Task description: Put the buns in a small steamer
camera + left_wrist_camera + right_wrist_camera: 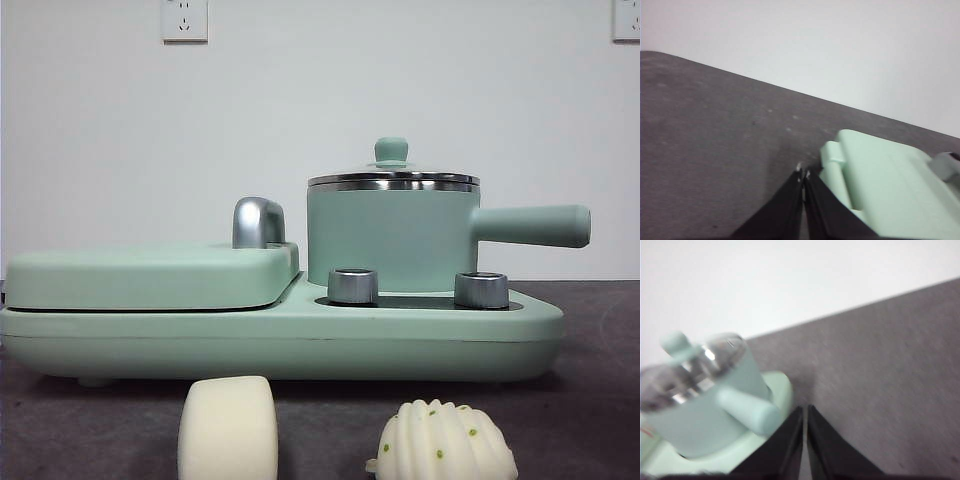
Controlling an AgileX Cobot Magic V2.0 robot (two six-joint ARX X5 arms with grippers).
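Observation:
Two buns lie on the dark table at the front: a smooth cream block [228, 428] and a ridged pleated dome with green specks [443, 441]. Behind them the small steamer [392, 238], mint green with a steel rim, stands on the cooker base with its glass lid and green knob [391, 151] on; its long handle [532, 225] points right. In the right wrist view the steamer [700, 405] shows blurred beside my right gripper [804, 409], which is shut and holds nothing. My left gripper [803, 174] is shut and empty next to the flat griddle lid [890, 185]. Neither arm shows in the front view.
The mint-green cooker base [280, 340] spans most of the table's width, with a flat hinged griddle lid [150, 275] and chrome handle [258, 222] on its left half. Two steel knobs [352, 285] sit in front of the steamer. A white wall stands behind.

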